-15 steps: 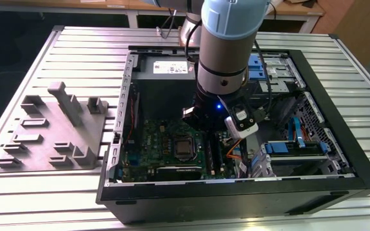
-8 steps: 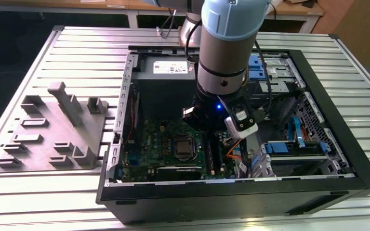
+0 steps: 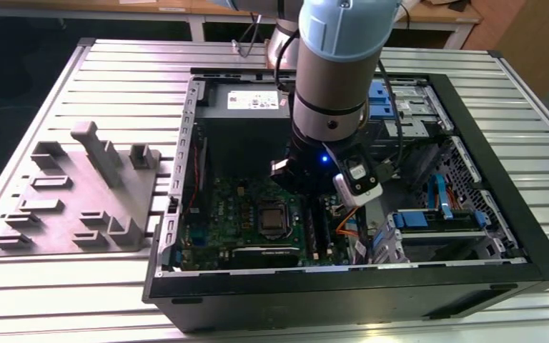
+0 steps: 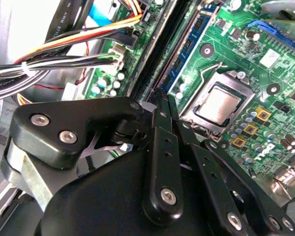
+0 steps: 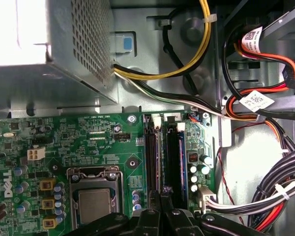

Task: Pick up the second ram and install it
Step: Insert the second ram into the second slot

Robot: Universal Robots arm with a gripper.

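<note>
We count one arm [image 3: 337, 71], one hand [image 4: 166, 98] and two fingers [image 4: 160, 123], drawn narrow with just a thin gap between them. In both wrist views that gap lines up with one memory stick [image 5: 159, 152]. It is a slim dark strip standing on edge in a long black slot, just beside the single square metal processor socket [image 5: 93, 201]. The hand appears to pinch the stick's near end. The green circuit board [image 5: 88, 137] lies flat inside the one black computer case [image 3: 500, 179].

The exterior view gives us the wider setting: a ribbed metal bench [image 3: 131, 78] with one grey moulded tray [image 3: 74, 207] lying on it, to the exterior view's left of the case. The second wrist view shows the hand's matte black links, dotted with bright screws. The first wrist view adds a perforated metal box [image 5: 83, 44] and a bundle of coloured cables [image 5: 280, 187].
</note>
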